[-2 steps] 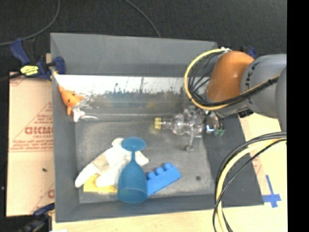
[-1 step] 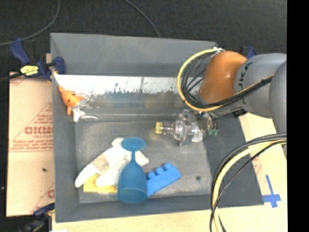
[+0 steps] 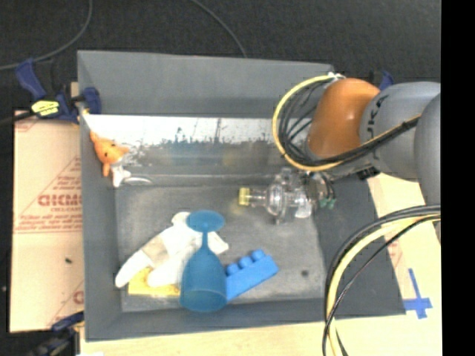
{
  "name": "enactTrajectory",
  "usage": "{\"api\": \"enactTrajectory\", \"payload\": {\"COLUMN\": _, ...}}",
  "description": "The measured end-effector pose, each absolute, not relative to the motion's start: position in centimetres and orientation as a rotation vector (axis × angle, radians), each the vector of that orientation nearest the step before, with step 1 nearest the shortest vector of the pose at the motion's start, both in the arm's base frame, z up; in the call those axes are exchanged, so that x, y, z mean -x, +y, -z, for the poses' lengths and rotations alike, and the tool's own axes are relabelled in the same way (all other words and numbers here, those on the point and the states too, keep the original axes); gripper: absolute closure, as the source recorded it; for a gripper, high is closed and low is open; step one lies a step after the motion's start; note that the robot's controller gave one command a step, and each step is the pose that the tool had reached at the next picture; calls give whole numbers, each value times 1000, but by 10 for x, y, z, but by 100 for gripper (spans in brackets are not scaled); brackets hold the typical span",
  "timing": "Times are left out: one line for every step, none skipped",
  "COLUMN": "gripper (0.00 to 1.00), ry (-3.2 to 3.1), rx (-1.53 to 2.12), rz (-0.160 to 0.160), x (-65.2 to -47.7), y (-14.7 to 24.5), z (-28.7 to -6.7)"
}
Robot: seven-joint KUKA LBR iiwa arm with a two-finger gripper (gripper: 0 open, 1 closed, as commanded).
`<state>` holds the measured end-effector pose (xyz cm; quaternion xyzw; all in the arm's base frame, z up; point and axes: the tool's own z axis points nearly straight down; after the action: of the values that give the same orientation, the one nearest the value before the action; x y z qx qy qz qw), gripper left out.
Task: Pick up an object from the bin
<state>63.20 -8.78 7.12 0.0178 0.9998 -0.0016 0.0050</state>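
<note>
approach step: the gripper (image 3: 282,199) hangs over bare floor of the grey metal bin (image 3: 98,258); open or clenched, i cannot tell. next, likely shift over the blue plastic goblet (image 3: 202,269) and descend.

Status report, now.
Gripper down right of middle, hold unclear. Blue cup, blue brick, white toy heaped near left, apart from it. Orange toy far left corner.

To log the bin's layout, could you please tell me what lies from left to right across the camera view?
Orange toy, white toy, blue goblet, blue building brick, pincer.
</note>
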Motion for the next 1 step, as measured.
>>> {"api": "enactTrajectory", "payload": {"gripper": 100, "ry": 3131, "rx": -52, "rz": 5, "x": -631, "y": -81, "z": -163}}
